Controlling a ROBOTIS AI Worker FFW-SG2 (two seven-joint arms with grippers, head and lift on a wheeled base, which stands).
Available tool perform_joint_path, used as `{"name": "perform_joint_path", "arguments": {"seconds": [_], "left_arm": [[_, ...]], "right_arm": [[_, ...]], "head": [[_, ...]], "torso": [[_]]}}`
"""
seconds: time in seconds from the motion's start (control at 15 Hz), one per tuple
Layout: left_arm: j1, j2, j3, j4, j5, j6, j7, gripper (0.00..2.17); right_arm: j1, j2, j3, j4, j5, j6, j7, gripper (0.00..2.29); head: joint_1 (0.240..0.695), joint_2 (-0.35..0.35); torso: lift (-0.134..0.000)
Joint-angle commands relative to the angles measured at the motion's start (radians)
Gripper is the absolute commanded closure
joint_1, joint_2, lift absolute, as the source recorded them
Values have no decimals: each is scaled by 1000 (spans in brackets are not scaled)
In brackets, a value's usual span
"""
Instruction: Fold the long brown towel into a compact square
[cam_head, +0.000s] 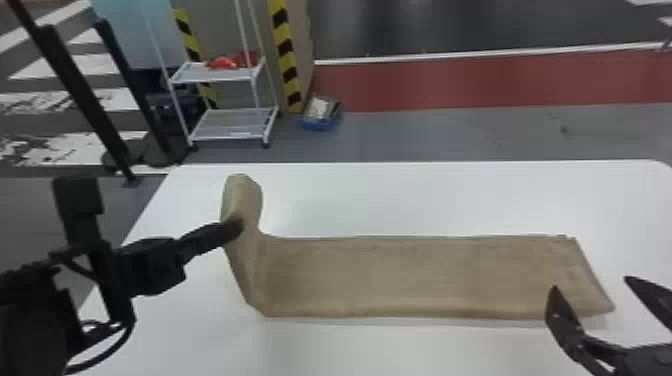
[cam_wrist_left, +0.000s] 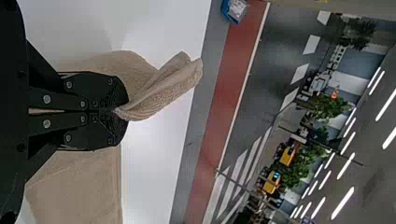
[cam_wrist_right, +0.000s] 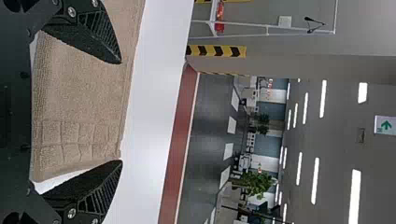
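The long brown towel (cam_head: 410, 277) lies lengthwise across the white table, its left end lifted and bunched. My left gripper (cam_head: 237, 229) holds that raised end. In the left wrist view the left gripper (cam_wrist_left: 120, 111) is shut on a pinch of the towel (cam_wrist_left: 163, 91), with a folded flap sticking out past the fingertips. Over the towel's right end, near its front corner, my right gripper (cam_head: 590, 285) is open. From the right wrist view, the towel's end (cam_wrist_right: 77, 107) shows between the spread fingers of the right gripper (cam_wrist_right: 122, 112), which grip nothing.
The white table (cam_head: 450, 200) extends behind and in front of the towel. Beyond its far edge stand a white wheeled rack (cam_head: 230, 117) and a blue bin (cam_head: 320, 125) on the floor. Dark posts (cam_head: 85, 95) rise past the table's left side.
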Motion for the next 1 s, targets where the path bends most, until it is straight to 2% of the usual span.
{"name": "perform_joint_path", "arguments": {"seconds": [0.0, 0.07, 0.13, 0.27, 0.4, 0.47, 0.53, 0.6, 0.67, 0.73, 0.8, 0.93], "left_arm": [[15, -11, -251, -96, -101, 82, 53, 2145], [17, -11, -354, -107, -159, 94, 84, 2145], [17, -11, -434, -104, -191, 94, 119, 2145], [-6, -11, -596, -53, -267, 70, 241, 2145], [-55, -11, -693, 40, -319, 18, 339, 2145], [-63, -11, -722, 65, -326, 12, 366, 2145], [-64, -11, -754, 77, -328, 8, 382, 2047], [-57, -11, -796, 82, -325, 5, 397, 1207], [-40, -11, -830, 88, -326, -31, 400, 137], [-25, -11, -853, 86, -326, -41, 399, -2], [-11, -11, -870, 83, -317, -44, 394, -2], [8, -11, -879, 68, -313, -44, 391, 43]], "right_arm": [[20, 5, -28, -13, -22, -15, 2, 130], [29, 5, -45, -24, -43, -18, 3, 130], [38, 5, -57, -29, -62, -24, 6, 130], [48, 5, -77, -30, -86, -33, 17, 130], [51, 5, -91, -30, -102, -39, 25, 130], [52, 5, -96, -30, -109, -39, 26, 130], [52, 5, -99, -29, -112, -39, 26, 130], [52, 5, -102, -22, -115, -39, 26, 130], [52, 5, -102, -19, -120, -39, 26, 130], [51, 5, -102, -19, -121, -39, 26, 130], [49, 5, -100, -18, -121, -39, 26, 130], [45, 5, -96, -18, -121, -39, 26, 130]], "head": [[695, 97], [695, 13], [695, -27], [695, -102], [695, -178], [695, -193], [695, -206], [695, -216], [695, -232], [695, -268], [695, -268], [695, -323]], "torso": [[-123], [-123], [-123], [-123], [-123], [-123], [-123], [-123], [-123], [-123], [-123], [-123]]}}
